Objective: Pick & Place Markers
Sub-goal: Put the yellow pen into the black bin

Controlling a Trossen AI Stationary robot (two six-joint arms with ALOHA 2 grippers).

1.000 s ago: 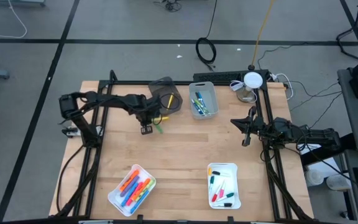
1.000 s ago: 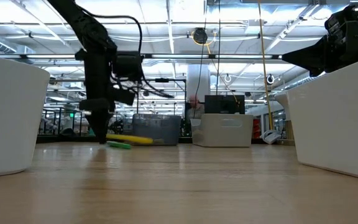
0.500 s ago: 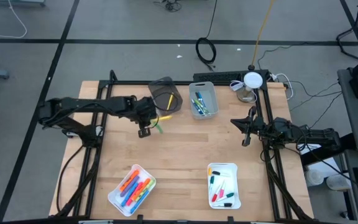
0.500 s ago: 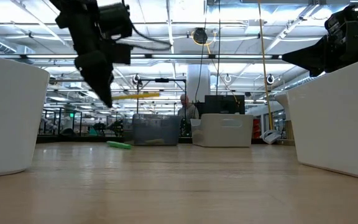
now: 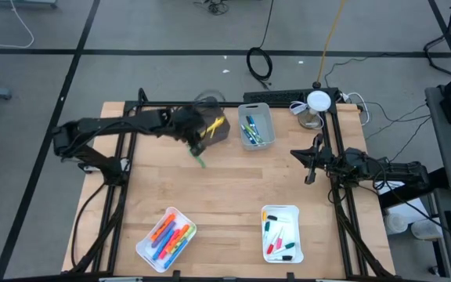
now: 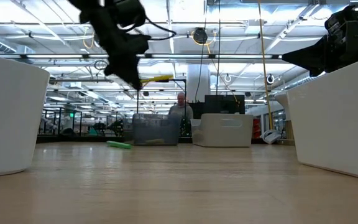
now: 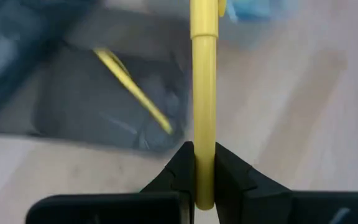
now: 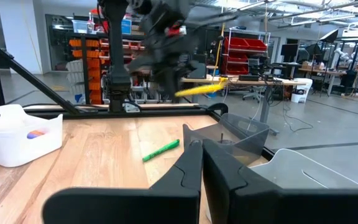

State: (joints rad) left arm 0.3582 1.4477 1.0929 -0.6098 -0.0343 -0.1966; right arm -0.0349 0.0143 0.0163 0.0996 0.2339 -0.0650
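yellow marker [image 7: 202, 99] tip cut off, grey bin [image 7: 98, 93] blurred, perhaps holding another

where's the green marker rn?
In the high view the green marker lies loose on the wooden table, rear left, just in front of the dark grey bin and below the left claw.

**A robotics lab in a large industrial hall**

Bare concrete floor [image 5: 37, 94] marked with black tape lines fills the top of the high view. Behind the wooden surface [image 5: 225, 196], the low view shows long ceiling lights [image 6: 241, 28]; the right wrist view shows red parts bins [image 8: 244, 50] at upper right.
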